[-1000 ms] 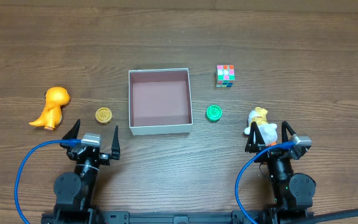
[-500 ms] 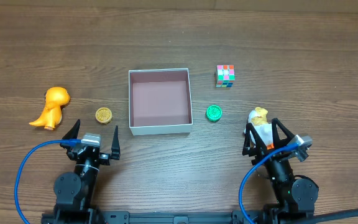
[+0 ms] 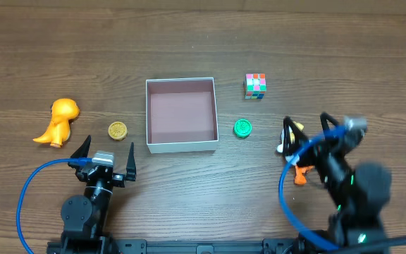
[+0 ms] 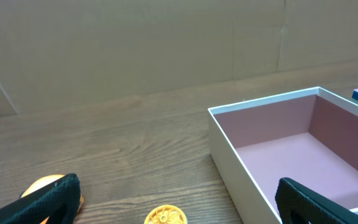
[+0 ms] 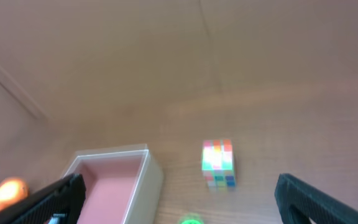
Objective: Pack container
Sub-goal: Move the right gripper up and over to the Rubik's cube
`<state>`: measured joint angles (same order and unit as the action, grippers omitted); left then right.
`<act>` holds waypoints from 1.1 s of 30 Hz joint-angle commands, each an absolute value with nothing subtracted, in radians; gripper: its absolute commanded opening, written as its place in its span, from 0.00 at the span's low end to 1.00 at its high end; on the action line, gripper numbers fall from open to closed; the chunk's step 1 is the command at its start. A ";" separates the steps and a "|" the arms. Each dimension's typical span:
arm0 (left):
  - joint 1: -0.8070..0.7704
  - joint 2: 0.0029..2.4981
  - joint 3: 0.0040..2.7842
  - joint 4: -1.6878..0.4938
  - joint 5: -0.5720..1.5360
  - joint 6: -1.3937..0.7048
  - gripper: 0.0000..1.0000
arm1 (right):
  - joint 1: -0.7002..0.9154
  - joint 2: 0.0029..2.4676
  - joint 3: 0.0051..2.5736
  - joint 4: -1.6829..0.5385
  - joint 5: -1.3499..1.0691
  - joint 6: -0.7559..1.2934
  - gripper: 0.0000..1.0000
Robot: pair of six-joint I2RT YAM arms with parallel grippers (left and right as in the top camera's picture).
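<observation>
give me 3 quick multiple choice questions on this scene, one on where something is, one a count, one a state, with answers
1. Where is the green disc relative to the container?
A) inside it
B) outside, on its right
C) outside, on its left

2. How many toys lie in the container?
A) none
B) two
C) four

3. How is the left pincer?
A) shut on the container's wall
B) open, holding nothing
C) shut, empty

Answers:
1 B, the disc sits just beyond the right wall.
2 A, only bare pinkish floor shows.
3 B, its fingers stand spread with nothing between them.
</observation>
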<state>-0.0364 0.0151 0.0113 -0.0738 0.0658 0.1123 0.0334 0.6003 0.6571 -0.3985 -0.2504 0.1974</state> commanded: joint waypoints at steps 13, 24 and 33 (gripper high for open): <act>-0.027 0.005 0.005 -0.073 0.056 0.128 1.00 | 0.039 1.534 1.806 -1.274 -0.328 0.082 1.00; -0.027 0.005 0.005 -0.073 0.056 0.128 1.00 | 0.204 1.729 1.806 -1.221 0.019 0.211 1.00; -0.027 0.005 0.005 -0.073 0.056 0.128 1.00 | 0.276 1.905 1.806 -1.201 0.044 0.210 1.00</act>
<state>-0.0364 0.0151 0.0101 -0.0738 0.0654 0.1123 0.2817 1.8622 1.7805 -1.2007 -0.0139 0.1913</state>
